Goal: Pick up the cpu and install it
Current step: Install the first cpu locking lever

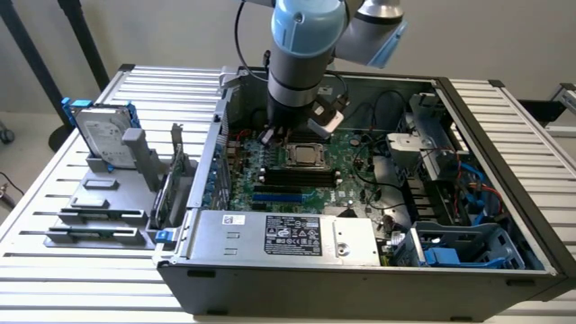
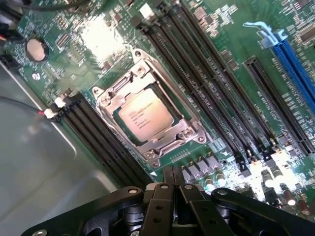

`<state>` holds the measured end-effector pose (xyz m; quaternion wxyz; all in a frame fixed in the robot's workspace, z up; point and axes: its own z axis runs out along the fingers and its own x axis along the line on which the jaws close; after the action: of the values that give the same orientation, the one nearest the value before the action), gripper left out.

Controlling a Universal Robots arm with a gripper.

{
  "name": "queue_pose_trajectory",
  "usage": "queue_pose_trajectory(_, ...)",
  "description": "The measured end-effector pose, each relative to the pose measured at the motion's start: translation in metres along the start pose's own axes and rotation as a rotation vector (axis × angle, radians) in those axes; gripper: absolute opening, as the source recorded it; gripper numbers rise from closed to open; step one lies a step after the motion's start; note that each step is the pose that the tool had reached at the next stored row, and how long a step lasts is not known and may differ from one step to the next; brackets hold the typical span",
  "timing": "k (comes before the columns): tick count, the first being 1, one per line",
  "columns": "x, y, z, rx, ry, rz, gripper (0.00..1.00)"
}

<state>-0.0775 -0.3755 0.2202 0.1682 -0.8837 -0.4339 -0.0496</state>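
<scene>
On the slatted white surface (image 1: 54,202) we see an open computer case (image 1: 360,270) with its green board (image 2: 231,59) exposed. The cpu (image 2: 145,117) sits in its metal socket frame (image 2: 189,135) on the board, between rows of black memory slots (image 2: 211,98). Our pincer (image 2: 173,179) hangs just above the board beside the socket, fingers pressed together, holding nothing.

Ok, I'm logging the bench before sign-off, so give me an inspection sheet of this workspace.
Surface: slatted white table carrying an open computer case.
Job's things: cpu lies in the socket frame on the motherboard.
Clutter: hard drive upright in a grey holder at the exterior view's left.
Claw: claw shut, holding nothing, above the board beside the socket.
Cables: black and blue cables inside the case.
Surroundings: pale wall.
</scene>
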Motion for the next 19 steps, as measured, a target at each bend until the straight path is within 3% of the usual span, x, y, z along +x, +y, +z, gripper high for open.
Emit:
queue_pose_trajectory(10,0.0059,-0.0046,0.0004,0.0203,-0.0257,-0.093,0.11)
queue_pose_trajectory(12,0.006,-0.0049,0.0004,0.0183,-0.0256,-0.108,0.11)
queue_pose_trajectory(14,0.0062,-0.0048,0.0004,0.0089,-0.0202,-0.117,0.11)
queue_pose_trajectory(19,0.0062,-0.0048,0.0004,0.0076,-0.0202,-0.118,0.11)
